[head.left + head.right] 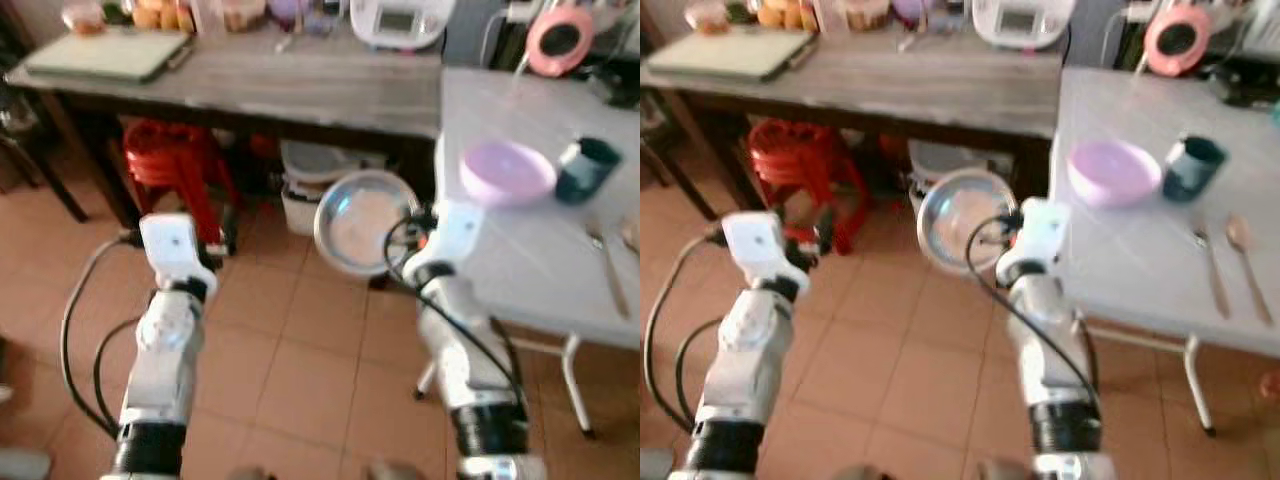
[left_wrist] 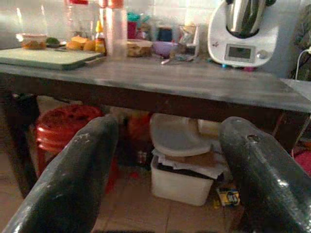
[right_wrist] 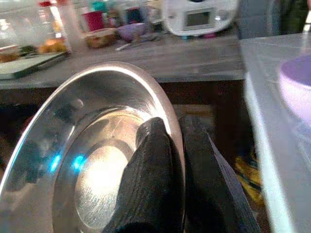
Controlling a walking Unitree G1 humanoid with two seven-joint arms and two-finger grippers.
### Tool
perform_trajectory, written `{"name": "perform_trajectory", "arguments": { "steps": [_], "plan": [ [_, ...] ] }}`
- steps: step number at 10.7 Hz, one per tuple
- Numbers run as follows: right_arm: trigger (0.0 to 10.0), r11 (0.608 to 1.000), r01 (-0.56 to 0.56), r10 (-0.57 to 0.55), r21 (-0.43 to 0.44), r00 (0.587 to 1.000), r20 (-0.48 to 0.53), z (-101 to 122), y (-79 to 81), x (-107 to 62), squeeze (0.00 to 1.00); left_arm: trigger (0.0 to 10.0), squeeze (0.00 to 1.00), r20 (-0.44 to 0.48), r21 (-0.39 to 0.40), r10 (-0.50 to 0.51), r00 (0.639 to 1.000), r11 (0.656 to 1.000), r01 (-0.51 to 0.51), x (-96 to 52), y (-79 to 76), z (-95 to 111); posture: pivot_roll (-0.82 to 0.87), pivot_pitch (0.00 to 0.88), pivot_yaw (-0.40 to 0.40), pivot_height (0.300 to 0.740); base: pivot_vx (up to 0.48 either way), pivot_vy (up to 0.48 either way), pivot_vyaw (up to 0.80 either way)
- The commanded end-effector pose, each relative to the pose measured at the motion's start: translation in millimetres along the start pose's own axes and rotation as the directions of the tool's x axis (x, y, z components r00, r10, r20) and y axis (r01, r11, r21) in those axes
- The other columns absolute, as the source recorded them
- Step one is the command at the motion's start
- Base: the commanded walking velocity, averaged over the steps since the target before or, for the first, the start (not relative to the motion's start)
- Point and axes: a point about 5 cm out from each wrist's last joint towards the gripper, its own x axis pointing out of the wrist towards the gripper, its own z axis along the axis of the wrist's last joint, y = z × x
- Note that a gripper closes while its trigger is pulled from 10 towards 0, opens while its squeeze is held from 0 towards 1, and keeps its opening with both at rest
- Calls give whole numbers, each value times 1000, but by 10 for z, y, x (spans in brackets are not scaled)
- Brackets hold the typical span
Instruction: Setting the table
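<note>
1. The right gripper (image 3: 170, 165) pinches the steel plate's (image 3: 92, 160) rim, left of the white bench (image 1: 540, 260).
2. The plate tilts, hollow facing the robot, its near edge cut off.
3. The left gripper (image 2: 165, 165) gapes wide, empty.

right arm (image 1: 455, 330) — holds steel plate (image 1: 362, 222) beside white table (image 1: 520, 270); pink bowl (image 1: 506, 172), dark cup (image 1: 587, 168) on it
</note>
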Motion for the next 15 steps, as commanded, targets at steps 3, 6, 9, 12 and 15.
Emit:
{"name": "perform_trajectory", "arguments": {
  "steps": [3, 6, 9, 12, 15],
  "plan": [
    [10000, 999, 41, -41, -2, 999, 7, -32, -127, -55, 0, 10000, 0, -18, -2, -18, 1000, 1000, 18, -10, -7, -57, -34, 49, 23, 740, 449, 0, 0],
    [10000, 999, 44, -44, -10, 999, 12, -25, -145, -60, 0, 10000, 0, -20, -5, -29, 999, 1000, 28, 16, -34, -70, -47, 52, 21, 740, 309, 363, 0],
    [10000, 999, 50, -49, -11, 999, 12, -36, -148, -59, 0, 10000, 0, -2, 32, -47, 999, 998, 47, 34, -69, -43, -48, 66, 21, 740, 249, 410, 0],
    [10000, 999, 40, -40, -7, 999, 13, -39, -103, -50, 0, 10000, 0, 6, 30, -49, 999, 998, 49, 47, -67, -24, -42, 78, 26, 740, 271, 398, 0],
    [10000, 1000, 31, -31, 5, 999, 33, 28, -45, 8, 0, 10000, 0, 36, 79, -73, 997, 994, 70, 19, -102, 49, -53, 121, 33, 740, 383, 211, 0]
  ]
}}
